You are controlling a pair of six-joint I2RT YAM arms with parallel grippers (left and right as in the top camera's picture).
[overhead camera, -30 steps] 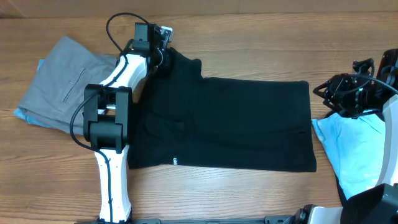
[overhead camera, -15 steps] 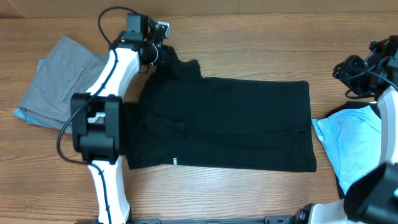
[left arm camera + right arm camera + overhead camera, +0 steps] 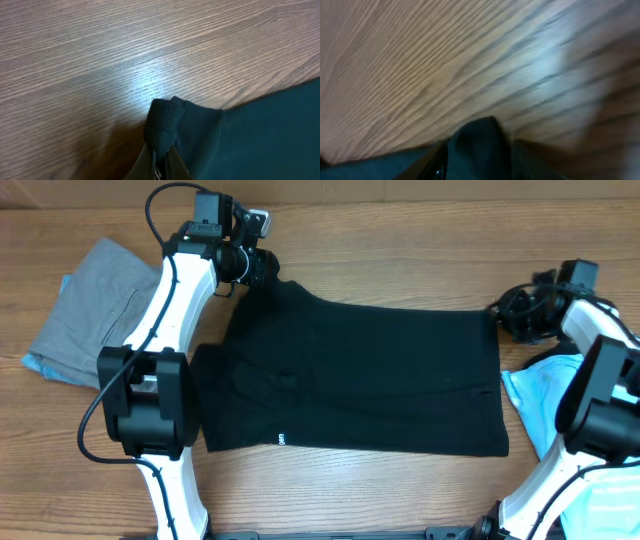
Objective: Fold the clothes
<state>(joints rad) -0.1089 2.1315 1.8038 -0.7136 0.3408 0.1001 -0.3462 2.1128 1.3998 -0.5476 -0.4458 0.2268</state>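
Note:
A black shirt (image 3: 370,380) lies spread flat across the middle of the wooden table. My left gripper (image 3: 257,272) is at its far left corner. In the left wrist view the jaws (image 3: 161,159) are shut on a ribbed black edge of the shirt (image 3: 162,120), lifted a little off the wood. My right gripper (image 3: 506,321) is at the shirt's far right corner. In the blurred right wrist view its fingers (image 3: 477,162) stand apart, with the black corner (image 3: 480,142) between them.
Folded grey trousers (image 3: 90,310) lie over something light blue at the far left. A light blue garment (image 3: 560,410) lies at the right edge, beside the shirt's hem. Bare wood (image 3: 400,250) runs behind the shirt and along its front.
My right arm swung in from the right edge to the shirt's far right corner. My left gripper closed on the far left corner and lifted it.

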